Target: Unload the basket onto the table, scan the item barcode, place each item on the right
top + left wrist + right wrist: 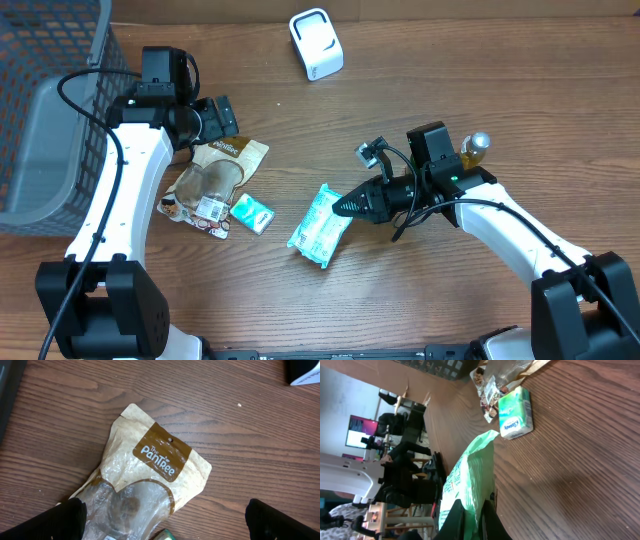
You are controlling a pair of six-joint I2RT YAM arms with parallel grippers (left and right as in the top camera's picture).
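Right fingers (451,522) clench an edge of the green-and-white plastic packet (320,227), likely to expose its barcode; left fingers (70,517) gape, holding nothing.

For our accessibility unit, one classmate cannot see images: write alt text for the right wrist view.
The right gripper is shut on the edge of a green and white packet. Beyond it on the wooden table lie a small green tissue pack and, farther off, a clear snack pouch.

The brown wooden counter (500,70) shows a fine, matt grain. The tan pouch (142,477) is matt paper with a crinkled, glossy window of clear plastic. The green-white packet (321,226) is thin, shiny plastic film.
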